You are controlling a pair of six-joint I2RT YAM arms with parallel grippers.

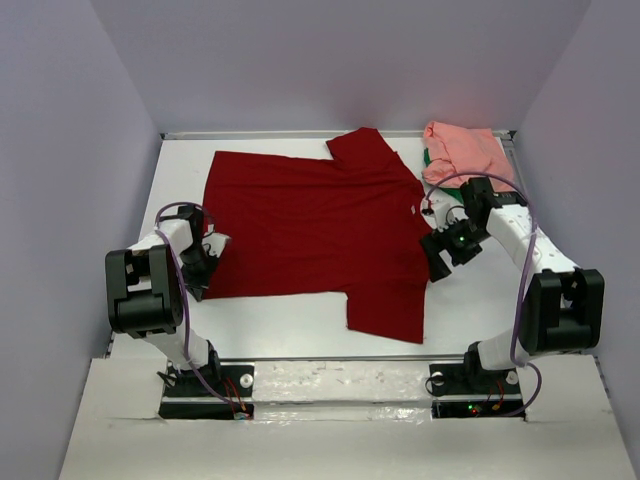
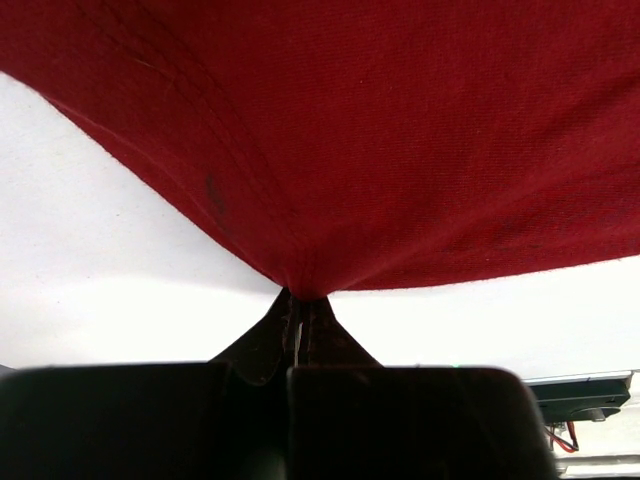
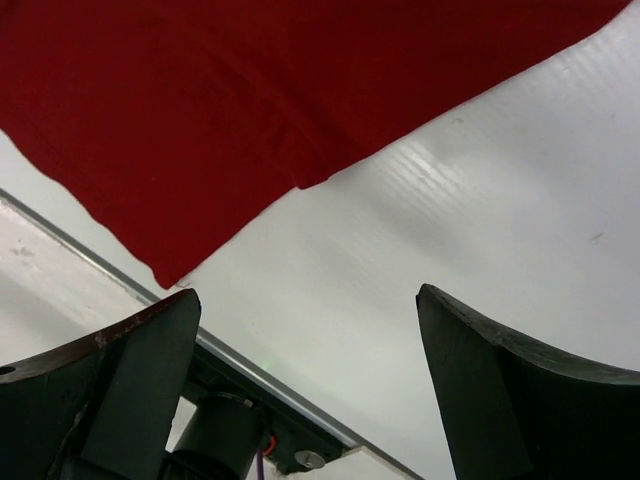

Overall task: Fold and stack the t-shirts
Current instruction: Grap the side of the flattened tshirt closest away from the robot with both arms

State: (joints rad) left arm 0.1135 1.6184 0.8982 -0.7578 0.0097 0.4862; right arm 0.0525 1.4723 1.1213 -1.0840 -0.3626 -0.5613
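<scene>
A dark red t-shirt [image 1: 310, 230] lies spread over the middle of the white table, a sleeve at the back and another at the front right. My left gripper [image 1: 207, 262] is shut on its left hem; the left wrist view shows the red cloth [image 2: 340, 140] pinched into a point between the fingertips [image 2: 300, 300]. My right gripper [image 1: 437, 262] hovers open just off the shirt's right edge, and the right wrist view shows its fingers [image 3: 150, 340] wide apart over bare table with the red cloth [image 3: 230, 110] above them. A salmon pink t-shirt [image 1: 465, 152] lies crumpled at the back right, with green fabric [image 1: 428, 158] under it.
The white table [image 1: 290, 320] is walled at the back and sides. A metal rail [image 1: 330, 360] runs along its near edge, with the two arm bases [image 1: 205, 385] bolted below it.
</scene>
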